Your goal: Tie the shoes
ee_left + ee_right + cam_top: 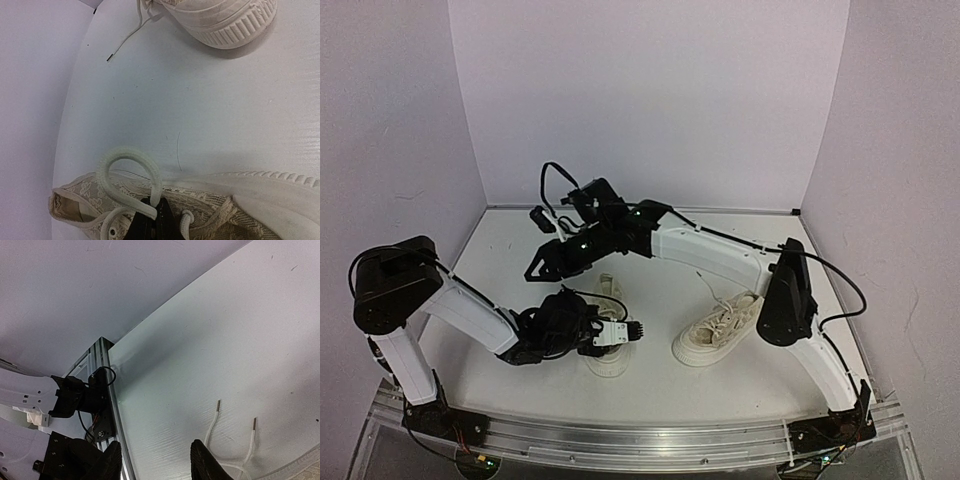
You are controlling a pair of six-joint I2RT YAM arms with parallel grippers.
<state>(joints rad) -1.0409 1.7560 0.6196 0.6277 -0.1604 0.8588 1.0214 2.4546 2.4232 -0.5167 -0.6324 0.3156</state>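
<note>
Two cream canvas shoes lie on the white table. The left shoe (607,292) is under my left gripper (630,330); the right shoe (720,330) lies apart to its right. In the left wrist view my left gripper (156,212) is shut on a thick white lace loop (125,157) standing above the left shoe (240,212). The right shoe's toe (225,20) and a thin lace end (122,45) are at the top of that view. My right gripper (535,268) hangs open and empty left of the left shoe. In its wrist view (157,462), two loose lace ends (215,422) lie beside one finger.
White walls close in the table at the back and on both sides. A metal rail (650,440) runs along the near edge, also seen in the right wrist view (112,405). The right arm (710,255) stretches across above the table behind both shoes.
</note>
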